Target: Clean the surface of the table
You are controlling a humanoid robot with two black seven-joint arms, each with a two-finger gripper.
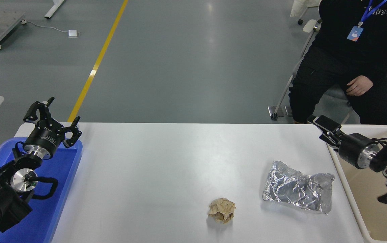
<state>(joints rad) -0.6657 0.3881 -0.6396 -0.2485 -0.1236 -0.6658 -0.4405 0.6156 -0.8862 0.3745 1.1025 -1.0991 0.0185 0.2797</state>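
The white tabletop [166,168] carries a crumpled paper wad [221,210] and, right of it, a foil bag [298,190]. Right hand [325,126] hangs over the beige bin [348,182], grip unreadable. Left hand [53,116], spread wide and empty, sits over the blue tray [61,189].

My table [166,162] is smooth, glossy white. On it lies a crinkled silver foil bag [297,191], shiny and creased, and a crumpled wad of rough tan paper [221,210]. The tray [56,182] by my left arm is glossy blue plastic; the bin [372,189] is smooth beige plastic. My wrists show brushed metal rings between matt black parts.
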